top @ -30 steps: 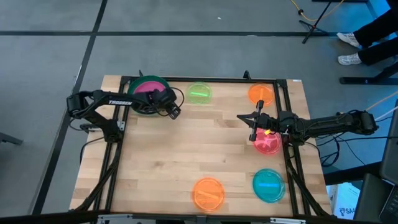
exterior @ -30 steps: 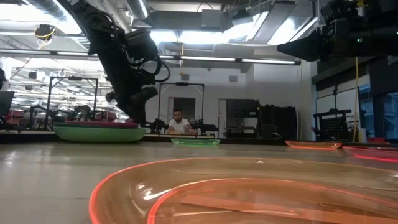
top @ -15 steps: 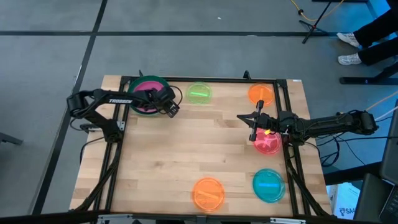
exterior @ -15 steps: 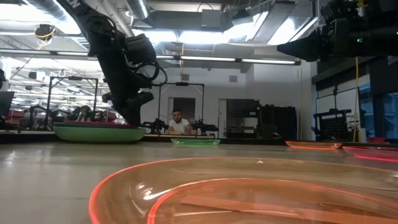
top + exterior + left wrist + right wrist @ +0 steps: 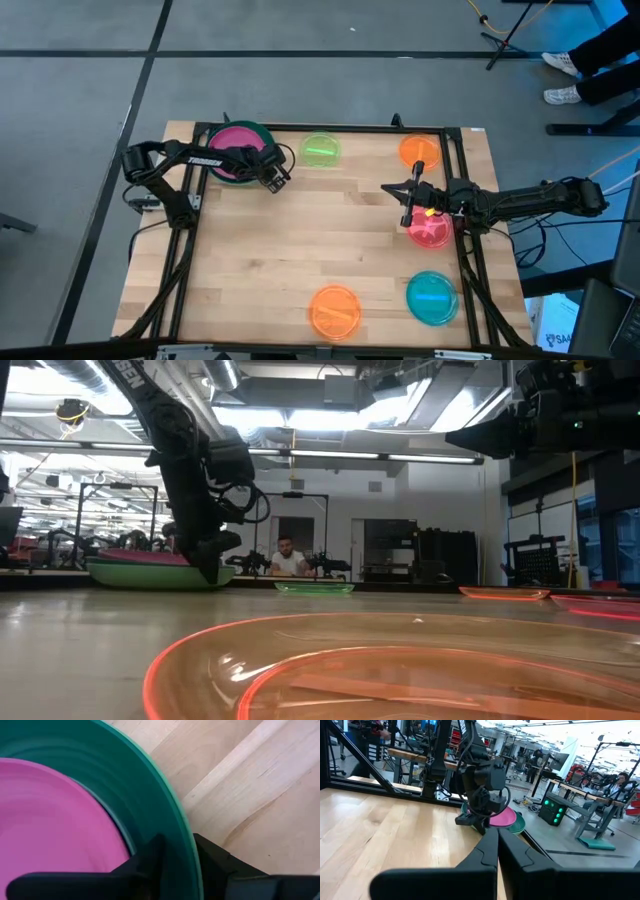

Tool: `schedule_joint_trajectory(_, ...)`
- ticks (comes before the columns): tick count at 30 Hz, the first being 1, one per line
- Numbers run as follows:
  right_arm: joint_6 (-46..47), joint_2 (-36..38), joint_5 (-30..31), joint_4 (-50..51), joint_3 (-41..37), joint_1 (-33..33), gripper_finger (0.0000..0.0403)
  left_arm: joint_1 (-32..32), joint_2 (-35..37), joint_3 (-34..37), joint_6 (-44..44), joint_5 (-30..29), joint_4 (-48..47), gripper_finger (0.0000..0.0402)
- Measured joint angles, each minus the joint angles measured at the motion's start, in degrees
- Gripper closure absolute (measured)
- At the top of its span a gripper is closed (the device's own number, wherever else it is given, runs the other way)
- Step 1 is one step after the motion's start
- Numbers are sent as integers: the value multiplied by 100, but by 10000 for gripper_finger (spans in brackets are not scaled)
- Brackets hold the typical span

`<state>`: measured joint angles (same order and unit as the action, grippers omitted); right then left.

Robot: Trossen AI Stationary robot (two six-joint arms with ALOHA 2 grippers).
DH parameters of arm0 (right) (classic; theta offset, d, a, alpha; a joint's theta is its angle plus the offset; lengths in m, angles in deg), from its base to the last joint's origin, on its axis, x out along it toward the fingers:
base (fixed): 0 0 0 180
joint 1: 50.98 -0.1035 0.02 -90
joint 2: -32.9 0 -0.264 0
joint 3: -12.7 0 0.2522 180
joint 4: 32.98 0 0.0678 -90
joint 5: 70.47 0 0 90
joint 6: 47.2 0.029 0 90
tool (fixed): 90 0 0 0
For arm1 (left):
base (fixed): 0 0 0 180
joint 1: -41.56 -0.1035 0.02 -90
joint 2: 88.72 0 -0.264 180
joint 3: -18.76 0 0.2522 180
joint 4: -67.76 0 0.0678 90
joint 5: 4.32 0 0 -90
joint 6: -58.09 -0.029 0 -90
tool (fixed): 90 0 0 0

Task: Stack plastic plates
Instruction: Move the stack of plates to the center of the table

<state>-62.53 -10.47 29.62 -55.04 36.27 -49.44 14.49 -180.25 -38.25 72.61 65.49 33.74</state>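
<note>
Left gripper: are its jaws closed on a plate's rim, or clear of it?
Neither yet: the left gripper jaws straddle the dark green plate rim, part open.

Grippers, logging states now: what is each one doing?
Left gripper: jaws part open around the dark green plate rim.
Right gripper: jaws shut, holding nothing, above the table.

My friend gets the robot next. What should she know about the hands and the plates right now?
Left hand: part open around the rim of the dark green plate at the table's far left corner; the pink plate sits in it.
Right hand: shut, empty, held above the table by the red plate.
Done: one stack begun.
Left: the lime plate, two orange plates, the red one and the teal plate lie apart.
</note>
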Motion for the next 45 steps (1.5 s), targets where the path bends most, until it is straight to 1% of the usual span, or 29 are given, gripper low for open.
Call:
schedule_joint_trajectory(3,0,-1,-1,0,0,0,398,13,0,0,-19,-31,-2,322)
schedule_joint_trajectory(9,0,0,-2,0,0,0,398,55,4,0,-138,-128,-11,360)
schedule_joint_trajectory(14,0,0,-2,-2,0,0,398,212,-4,7,-142,-344,-33,362)
schedule_joint_trajectory(18,0,-2,0,-2,0,-2,398,414,-4,9,-162,-344,-42,362)
schedule_joint_trajectory(25,0,0,-2,-2,0,-2,398,1051,-11,9,-206,-277,25,362)
schedule_joint_trajectory(36,0,-2,0,-2,0,0,398,2224,-13,9,237,-247,189,361)
schedule_joint_trajectory(42,-2,-1,-2,-2,0,-1,398,2796,-15,13,468,-213,463,360)
schedule_joint_trajectory(45,-2,0,-2,-2,0,-2,398,3026,-15,13,452,-66,739,360)
